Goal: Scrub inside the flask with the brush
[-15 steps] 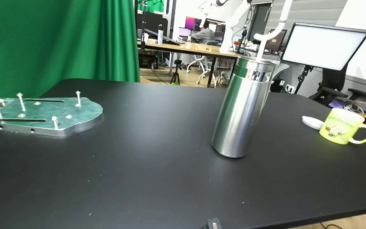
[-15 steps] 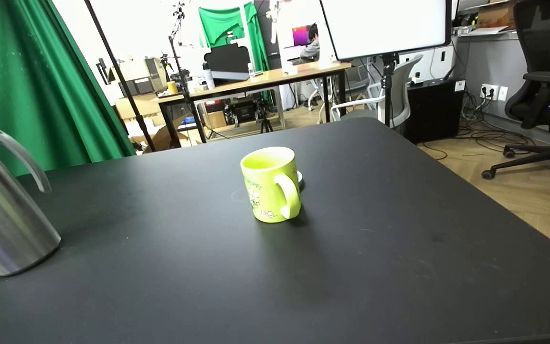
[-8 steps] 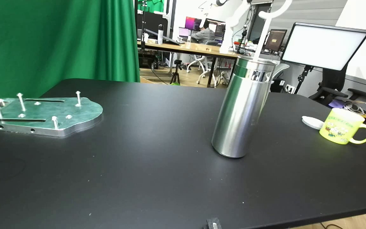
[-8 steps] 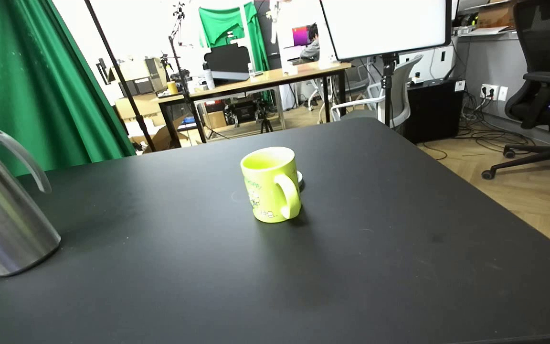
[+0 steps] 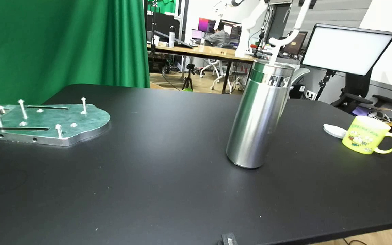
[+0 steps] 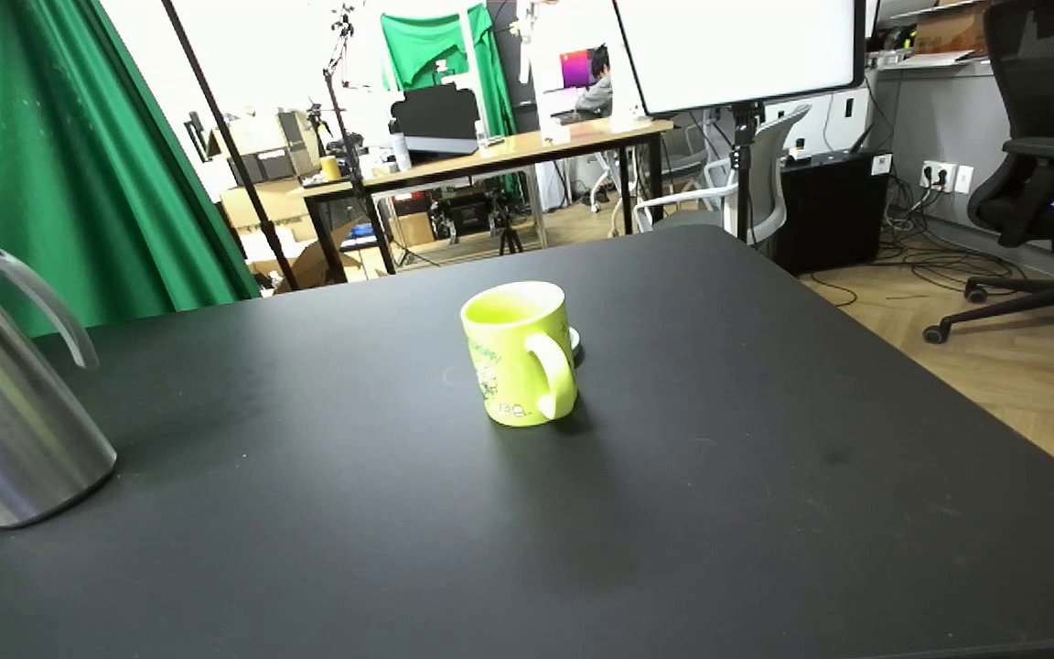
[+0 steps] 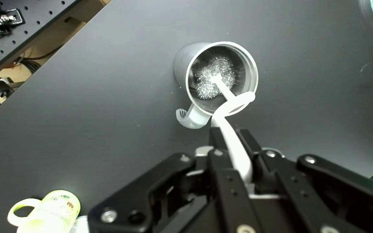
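Steel, brushed and smooth: the flask [image 5: 255,117] stands on the tabletop [image 5: 168,190], mouth upward and lidless. I expect it to be rigid and slippery, and light enough to skid or tip if I push sideways. Nothing of mine holds it; were I to steady it, its grey handle [image 6: 44,297] would be the surest place. My fingers [image 7: 248,141] are clamped on the white brush [image 7: 233,103], whose shaft runs down into the flask. That shaft looks stiff, the bristles [image 7: 209,84] springy; how deep they sit I can't quite tell. Its bend, above the rim, could catch if I plunge far. Well apart stands the yellow-green mug [image 5: 366,135], a flat white disc [image 5: 334,131] just beside it; on the flask's far side from them lies a metal plate [image 5: 49,119] with upright bolts. None should block my strokes.
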### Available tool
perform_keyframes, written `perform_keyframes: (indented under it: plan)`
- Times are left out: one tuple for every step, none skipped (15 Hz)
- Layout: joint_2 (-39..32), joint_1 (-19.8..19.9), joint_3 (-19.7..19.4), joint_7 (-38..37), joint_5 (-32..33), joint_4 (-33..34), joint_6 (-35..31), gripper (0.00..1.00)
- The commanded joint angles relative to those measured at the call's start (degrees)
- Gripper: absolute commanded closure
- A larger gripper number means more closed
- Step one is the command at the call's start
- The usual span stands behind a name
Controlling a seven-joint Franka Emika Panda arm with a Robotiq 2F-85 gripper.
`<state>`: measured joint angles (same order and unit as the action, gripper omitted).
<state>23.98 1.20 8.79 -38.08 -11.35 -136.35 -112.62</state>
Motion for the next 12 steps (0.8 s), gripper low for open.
perform_keyframes:
  plan:
    - [-3.98,-0.22,-0.81,-0.55,-0.98,1.37,-1.25,0.96]
    - [-4.48,-0.26,-0.86,-0.82,-0.74,1.39,-1.44,0.85]
    - [-4.46,-0.36,-0.79,-1.01,-0.33,1.36,-1.16,0.59]
    - [-4.28,-0.45,-0.78,-1.03,-0.17,1.22,-1.06,0.59]
    - [-3.49,-0.55,-0.62,-1.21,0.21,1.0,-0.58,0.52]
    - [-2.76,-0.62,-0.57,-1.15,0.39,0.71,-0.5,0.46]
    - [-1.54,-0.72,-0.43,-1.21,0.61,0.4,-0.22,0.38]
    - [-0.63,-0.8,-0.37,-1.19,0.7,0.29,0.14,0.32]
    - [0.73,-0.9,-0.36,-1.13,0.67,0.19,0.76,0.26]
    - [1.87,-0.98,-0.47,-0.83,0.48,0.14,1.4,0.18]
    - [3.23,-0.96,-0.6,-0.64,0.32,0.02,2.04,0.12]
    - [4.14,-0.71,-0.61,-1.14,0.21,-0.04,2.62,0.06]
